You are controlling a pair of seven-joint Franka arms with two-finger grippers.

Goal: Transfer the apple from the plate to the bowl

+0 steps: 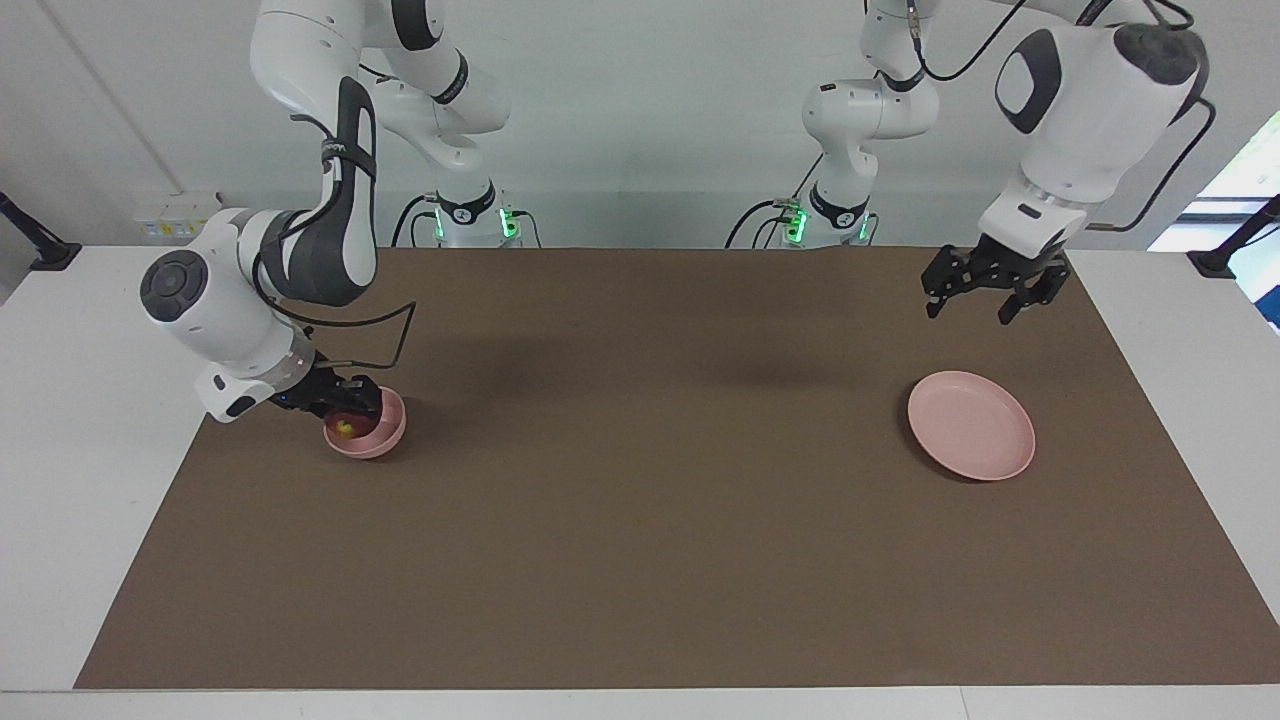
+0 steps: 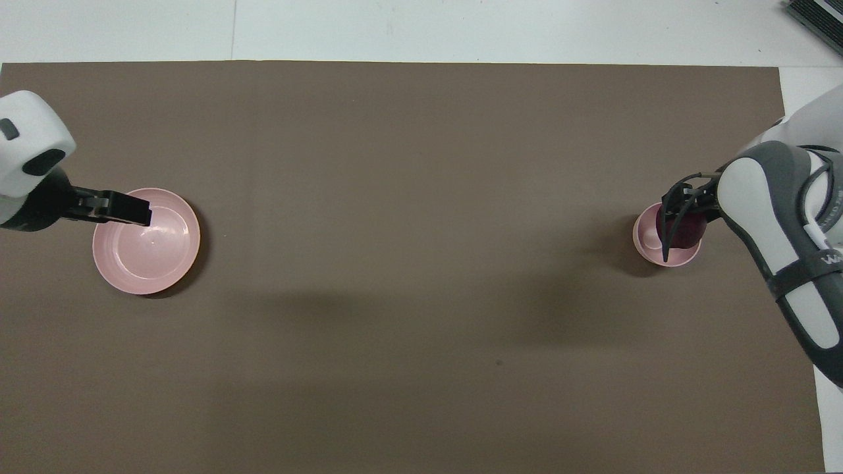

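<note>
The small pale pink bowl [image 1: 385, 440] stands toward the right arm's end of the brown mat. The dark red apple [image 1: 345, 427] with its yellowish patch is held over the bowl. My right gripper [image 1: 352, 402] is above the bowl, holding the apple. In the overhead view the apple [image 2: 685, 230] covers much of the bowl [image 2: 649, 243] under my right gripper [image 2: 681, 210]. The flat pale pink plate [image 1: 970, 425] lies toward the left arm's end with nothing on it. My left gripper [image 1: 968, 312] hangs open and empty in the air over the plate's edge [image 2: 146, 240] nearest the robots.
A brown mat [image 1: 640, 520] covers most of the white table. Only the bowl and the plate stand on it. The right arm's elbow and forearm [image 1: 200, 300] lean low over the table beside the bowl.
</note>
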